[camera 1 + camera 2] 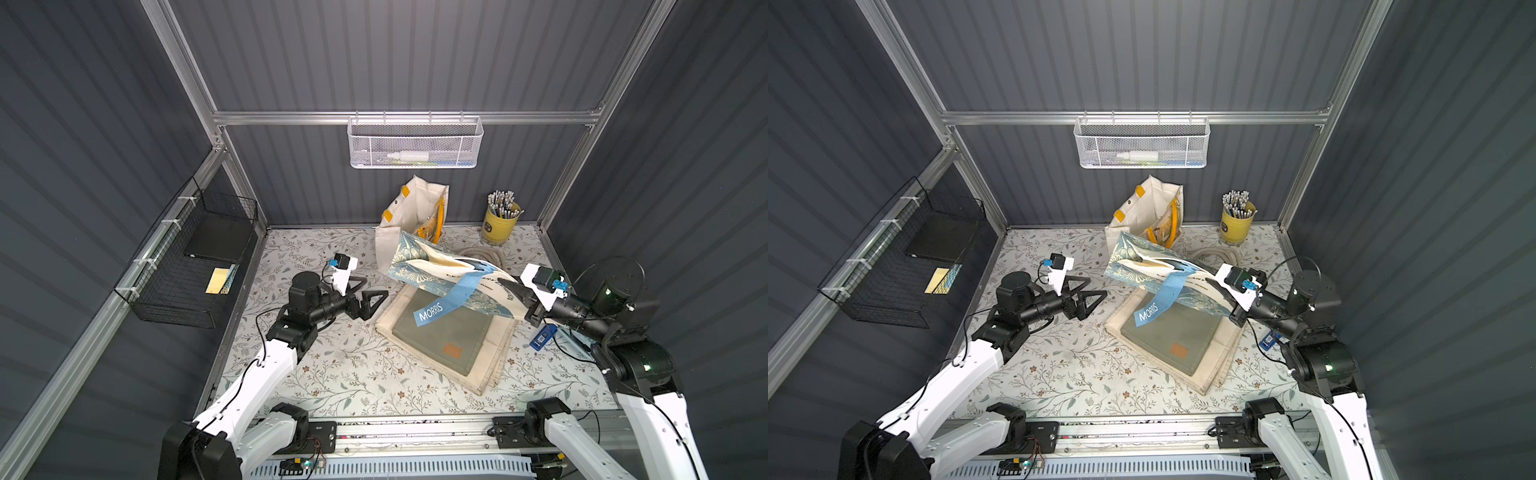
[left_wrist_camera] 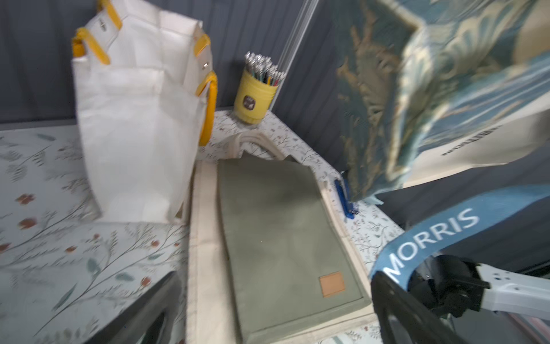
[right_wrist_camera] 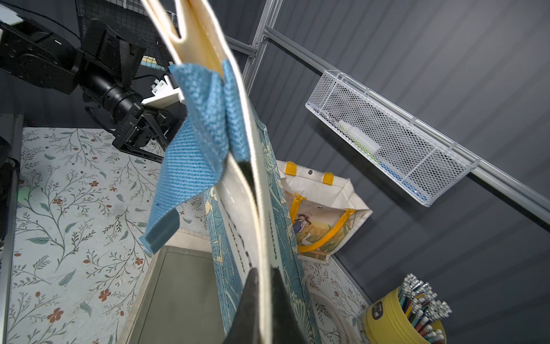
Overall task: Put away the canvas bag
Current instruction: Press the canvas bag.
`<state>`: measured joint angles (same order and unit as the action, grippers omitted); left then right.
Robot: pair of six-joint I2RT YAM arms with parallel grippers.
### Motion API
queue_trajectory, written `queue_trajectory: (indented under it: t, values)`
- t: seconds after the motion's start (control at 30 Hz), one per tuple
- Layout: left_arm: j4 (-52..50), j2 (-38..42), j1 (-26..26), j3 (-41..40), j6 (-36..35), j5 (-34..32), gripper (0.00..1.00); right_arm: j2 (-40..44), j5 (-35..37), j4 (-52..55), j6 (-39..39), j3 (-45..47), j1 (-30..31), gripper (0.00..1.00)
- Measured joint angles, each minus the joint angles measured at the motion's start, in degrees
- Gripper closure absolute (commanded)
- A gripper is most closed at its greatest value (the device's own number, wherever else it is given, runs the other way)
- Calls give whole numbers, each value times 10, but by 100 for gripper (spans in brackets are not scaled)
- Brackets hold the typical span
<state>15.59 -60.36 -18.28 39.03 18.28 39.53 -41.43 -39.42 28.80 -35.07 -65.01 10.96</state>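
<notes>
The canvas bag (image 1: 419, 266) (image 1: 1133, 266), blue leaf print with cream panels, hangs lifted above the table in both top views. My right gripper (image 1: 513, 291) (image 1: 1214, 286) is shut on its right-hand edge. In the right wrist view the gripper (image 3: 264, 269) pinches the bag's cream edge (image 3: 238, 214) between both fingers. A blue strap (image 1: 440, 305) (image 2: 440, 232) (image 3: 196, 149) marked MORRIS dangles from the bag. My left gripper (image 1: 376, 287) (image 1: 1097, 288) (image 2: 276, 275) stands open, just left of the bag and touching nothing.
A folded green bag (image 1: 440, 336) lies on a folded cream one under the lifted bag. A white bag with yellow handles (image 1: 415, 212) stands at the back. Also here: a yellow pencil cup (image 1: 500, 222), a white mesh wall basket (image 1: 415, 143) and a black wire basket (image 1: 187, 266).
</notes>
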Motion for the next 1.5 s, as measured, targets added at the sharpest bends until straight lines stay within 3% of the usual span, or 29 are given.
queue_trajectory:
  t: [0.6,0.73,0.93,1.23,1.5]
  values:
    - [403,-167,0,-9,136,47,1,-14,-62,-37,68,0,0,100]
    - [455,-189,-1,3,150,53,7,-19,-75,-40,80,0,0,100]
    - [469,-186,-1,12,157,69,0,-20,-54,-62,105,0,-1,100]
    - [412,-60,-1,-87,117,28,0,-26,-37,-99,128,0,-10,100]
    - [441,-107,-2,-51,115,28,1,-28,-60,-104,143,0,-12,100]
